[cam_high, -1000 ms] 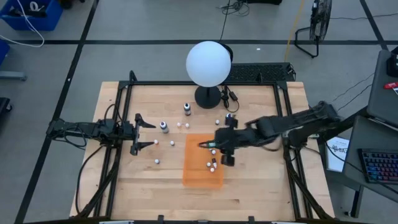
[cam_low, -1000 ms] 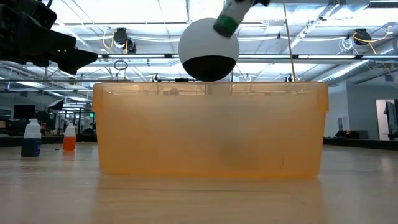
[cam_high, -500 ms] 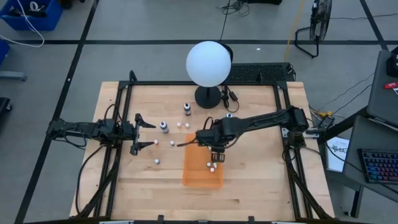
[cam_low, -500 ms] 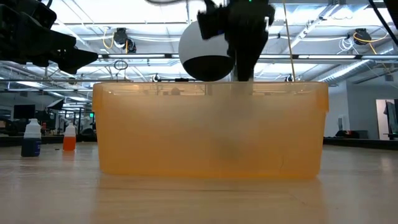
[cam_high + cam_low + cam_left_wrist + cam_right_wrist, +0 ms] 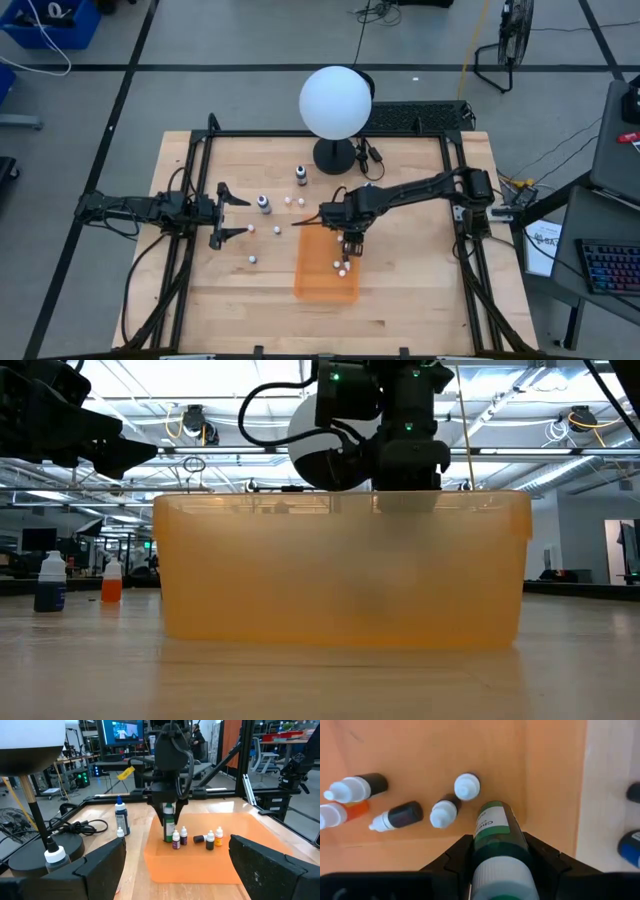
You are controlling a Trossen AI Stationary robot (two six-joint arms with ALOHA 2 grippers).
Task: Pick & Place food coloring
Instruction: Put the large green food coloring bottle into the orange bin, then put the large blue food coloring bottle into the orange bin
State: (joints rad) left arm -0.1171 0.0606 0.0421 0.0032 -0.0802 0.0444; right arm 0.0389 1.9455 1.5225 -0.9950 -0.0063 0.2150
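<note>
My right gripper [image 5: 347, 238] points down into the orange see-through bin [image 5: 312, 278] and is shut on a green food coloring bottle [image 5: 169, 827] with a white top. Several small bottles [image 5: 400, 815] lie and stand on the bin's floor beside it. More bottles stand on the table: a dark one [image 5: 264, 204], another [image 5: 301, 176], a blue-topped one [image 5: 120, 817] and tiny whitish ones [image 5: 253, 259]. My left gripper [image 5: 245, 216] is open and empty at the table's left. My right gripper pinches the green bottle's upper body [image 5: 497, 842], just below its white top, between the two fingers. The fingers come from above, pointing down. The bottle hangs upright, its bottom [image 5: 169, 840] at the bin's floor next to the small bottles; whether it touches the floor I cannot tell.
A big white globe lamp [image 5: 335, 102] on a black base [image 5: 334, 157] stands at the far middle, its cable [image 5: 75, 827] lying on the table. A black frame [image 5: 200, 150] runs along the table's edges. Bare wood lies near the front edge.
My right gripper has gone a little toward the table's left and come down into the bin with the green bottle, which has turned from tilted to upright. My left gripper has kept still.
</note>
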